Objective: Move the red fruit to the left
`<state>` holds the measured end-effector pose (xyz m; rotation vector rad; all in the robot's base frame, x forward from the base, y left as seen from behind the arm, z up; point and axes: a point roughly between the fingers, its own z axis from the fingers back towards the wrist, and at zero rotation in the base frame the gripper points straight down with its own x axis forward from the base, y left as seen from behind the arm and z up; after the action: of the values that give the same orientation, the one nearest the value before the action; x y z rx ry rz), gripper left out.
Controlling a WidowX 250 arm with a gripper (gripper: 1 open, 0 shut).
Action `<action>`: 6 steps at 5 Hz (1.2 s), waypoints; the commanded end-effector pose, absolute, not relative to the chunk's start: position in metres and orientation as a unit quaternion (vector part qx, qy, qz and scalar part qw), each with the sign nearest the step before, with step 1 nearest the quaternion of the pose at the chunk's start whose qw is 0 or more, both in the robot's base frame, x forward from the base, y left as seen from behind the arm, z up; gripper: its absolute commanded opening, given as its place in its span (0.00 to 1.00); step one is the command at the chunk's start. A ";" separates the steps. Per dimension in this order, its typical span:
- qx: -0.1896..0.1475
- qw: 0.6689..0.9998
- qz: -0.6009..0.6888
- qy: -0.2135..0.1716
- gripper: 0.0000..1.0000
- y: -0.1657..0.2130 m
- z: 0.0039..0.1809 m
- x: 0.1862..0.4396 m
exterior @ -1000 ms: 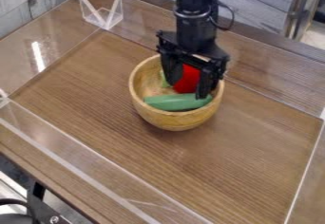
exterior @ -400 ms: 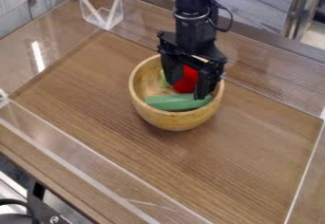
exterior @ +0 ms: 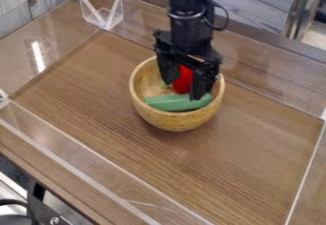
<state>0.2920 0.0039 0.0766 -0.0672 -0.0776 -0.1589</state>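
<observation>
- While the gripper (exterior: 188,79) points down into the wooden bowl (exterior: 173,116), its fingers stand wide either side of the red fruit (exterior: 186,79); contact cannot be told
- red fruit sits inside the bowl, beside the long green vegetable (exterior: 176,102)
- bowl rests on the wooden table (exterior: 242,162)

From my seat the gripper (exterior: 188,77) blocks most of the red fruit (exterior: 186,79); only a narrow red strip shows between the black fingers (exterior: 165,68). Can't tell whether the fingers touch it or just straddle it. Fingertips show on either side of the fruit, down in the wooden bowl (exterior: 177,112), and the gripper hides part of the bowl's back inner wall too. Green vegetable (exterior: 178,102): the end under the gripper is covered. Arm (exterior: 192,5) is cut off by the top edge. Table (exterior: 152,172) runs out of frame at bottom and right. Clear walls (exterior: 99,14) are hard to trace, approx. outlines only.
</observation>
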 end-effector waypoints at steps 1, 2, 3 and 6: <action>-0.030 0.994 -0.079 -0.070 1.00 0.008 0.096 0.290; -0.029 0.995 -0.070 -0.072 1.00 0.014 0.098 0.295; -0.029 0.995 -0.061 -0.074 1.00 0.018 0.098 0.298; -0.026 0.997 -0.024 -0.074 1.00 0.009 0.083 0.302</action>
<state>0.2992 0.0090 0.0726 -0.0577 -0.1146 -0.0483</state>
